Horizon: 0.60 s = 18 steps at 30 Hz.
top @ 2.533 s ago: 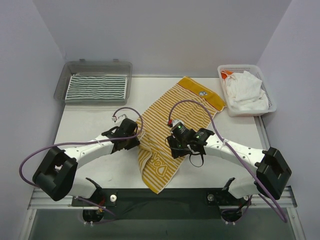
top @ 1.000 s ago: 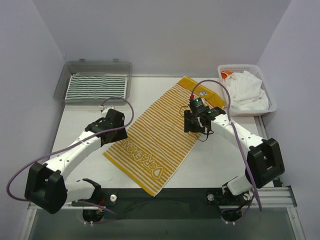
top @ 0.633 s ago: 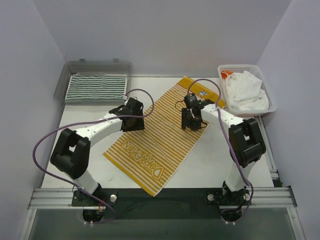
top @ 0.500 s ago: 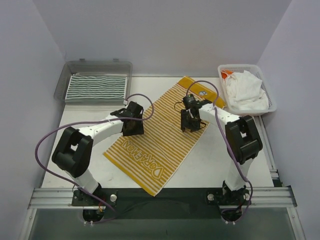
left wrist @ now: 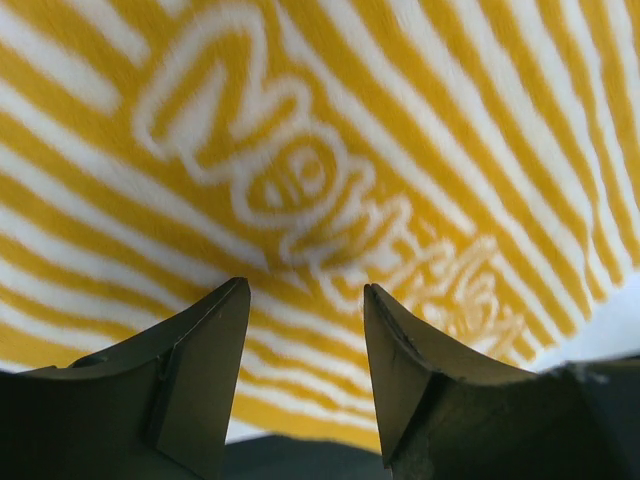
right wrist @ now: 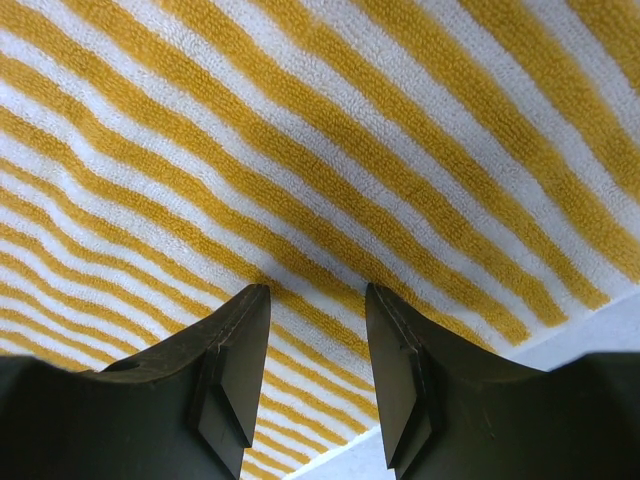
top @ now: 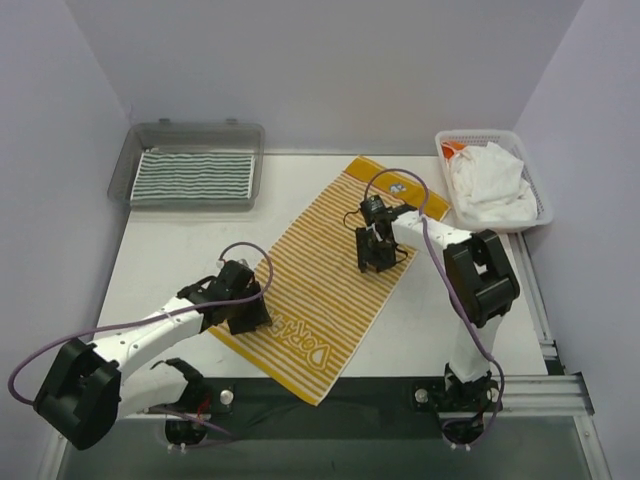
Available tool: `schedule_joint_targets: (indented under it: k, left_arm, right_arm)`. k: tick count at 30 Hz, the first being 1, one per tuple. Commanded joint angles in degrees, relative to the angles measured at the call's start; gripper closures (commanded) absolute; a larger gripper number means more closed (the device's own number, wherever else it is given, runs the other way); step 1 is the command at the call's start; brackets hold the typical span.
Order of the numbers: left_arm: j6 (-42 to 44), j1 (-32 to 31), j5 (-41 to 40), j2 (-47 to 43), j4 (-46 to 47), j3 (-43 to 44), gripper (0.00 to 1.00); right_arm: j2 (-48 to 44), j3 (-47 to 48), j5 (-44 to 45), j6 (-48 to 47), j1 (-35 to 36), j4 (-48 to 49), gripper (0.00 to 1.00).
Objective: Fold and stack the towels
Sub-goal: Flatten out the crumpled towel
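One towel put away, one spread flat, more waiting.
The green striped towel lies folded in the tray at upper left. The yellow striped towel lies unfolded at centre, and white towels fill the basket at upper right. The left gripper and right gripper hover over the yellow towel, jaws apart and empty.

Wore white shells along the left arm and the right arm, with blocky black housings at the joints. Trailed a thin purple cable in loose loops off each. Ended in dark, matte fingers — wedge-shaped, flat-faced inside, tapering to blunt tips.
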Motion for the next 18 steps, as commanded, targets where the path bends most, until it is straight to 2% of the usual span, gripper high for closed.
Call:
schedule_joint_targets:
  k: [1, 5, 9, 10, 14, 18]
  left_arm:
    - [-8.06, -6.04, 3.69, -7.36, -1.41, -2.15, 0.41]
    - [-9.05, -13.96, -1.05, -9.57, -5.63, 2.32, 0.38]
    - [-0.97, -13.73, -11.30, -5.02, -7.22, 11.88, 0.34]
    - [1.31, -13.11, -12.82, -2.91, -7.13, 16.78, 0.33]
    - [16.84, -7.93, -14.85, 14.10, -4.59, 32.36, 0.31]
    - [24.70, -3.36, -14.16, 29.07, -1.60, 47.47, 0.32]
  right_arm:
    - [-0.95, 0.45, 0.06, -1.74, 0.09, -1.96, 0.57]
    - [-4.90, 0.18, 1.63, -2.18, -0.26, -1.96, 0.57]
    - [-8.69, 1.58, 3.04, -2.09, -2.37, -1.96, 0.57]
    - [-9.39, 2.02, 2.96, -1.57, -3.16, -1.96, 0.57]
    - [-8.70, 4.05, 2.34, 0.72, -7.81, -1.96, 0.56]
    - [-5.97, 5.72, 2.08, 3.18, -10.46, -1.87, 0.56]
